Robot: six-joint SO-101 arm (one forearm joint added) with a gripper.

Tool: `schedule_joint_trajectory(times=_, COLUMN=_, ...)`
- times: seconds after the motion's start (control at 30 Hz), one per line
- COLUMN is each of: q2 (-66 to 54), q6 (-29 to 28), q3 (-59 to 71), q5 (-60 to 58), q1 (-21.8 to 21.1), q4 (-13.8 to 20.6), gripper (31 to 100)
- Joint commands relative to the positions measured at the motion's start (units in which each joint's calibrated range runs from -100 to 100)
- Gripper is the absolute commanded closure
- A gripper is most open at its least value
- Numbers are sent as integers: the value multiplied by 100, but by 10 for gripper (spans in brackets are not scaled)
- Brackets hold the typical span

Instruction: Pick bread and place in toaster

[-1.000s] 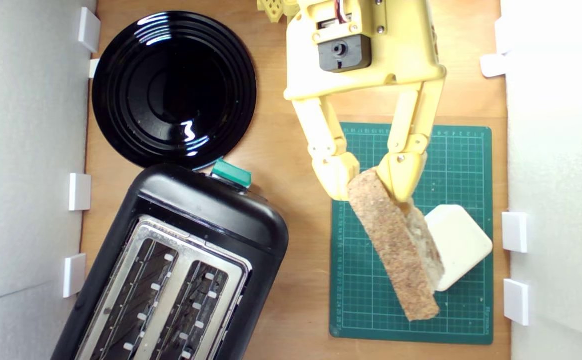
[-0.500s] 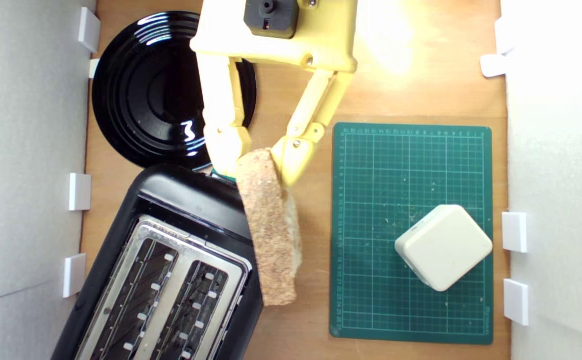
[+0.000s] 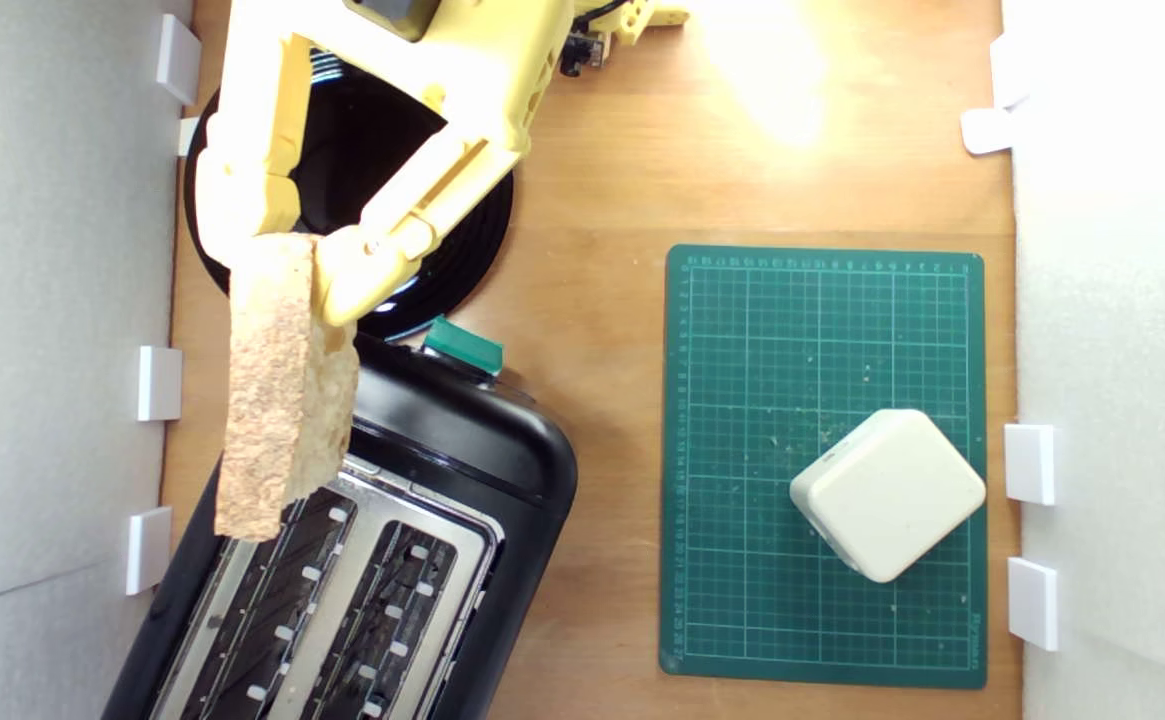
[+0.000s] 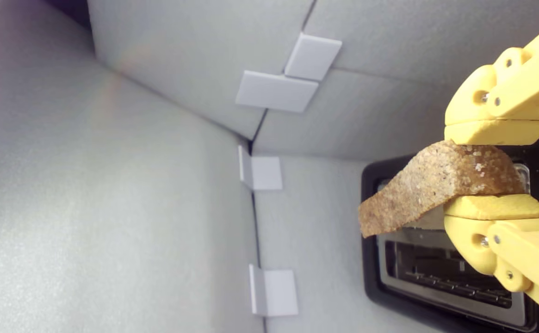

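The bread [image 3: 282, 390], a thick slice with brown crust, hangs in the air, clamped at its upper end by my yellow gripper [image 3: 287, 265]. It hovers over the upper-left corner of the black toaster [image 3: 482, 450] in the exterior view, partly past the toaster's left edge. The toaster's silver top plate [image 3: 442, 515] shows two open slots, and its teal lever [image 3: 462, 347] sticks out at the top. In the wrist view the bread [image 4: 436, 185] sits between both yellow fingers [image 4: 496, 206], with a toaster slot [image 4: 436, 270] below it.
A round glossy black plate [image 3: 442, 250] lies behind the toaster, partly covered by my arm. A green cutting mat [image 3: 822, 330] on the exterior view's right carries a cream-white square block [image 3: 887, 493]. White foam walls [image 3: 52, 300] with small white brackets stand close on both sides.
My gripper has carried the bread from above the green mat leftward across the table to over the toaster's left corner. The cream-white block is uncovered and has not moved.
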Motion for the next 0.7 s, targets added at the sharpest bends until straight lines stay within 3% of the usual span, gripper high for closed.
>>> schedule_joint_trajectory(times=0.0, q2=-2, q6=-71, q3=-332, q5=6, q1=38, q4=134, gripper=728)
schedule_joint_trajectory(times=0.67, q2=697, q6=-254, q3=-350, q5=-736, q1=102, q4=170, gripper=728)
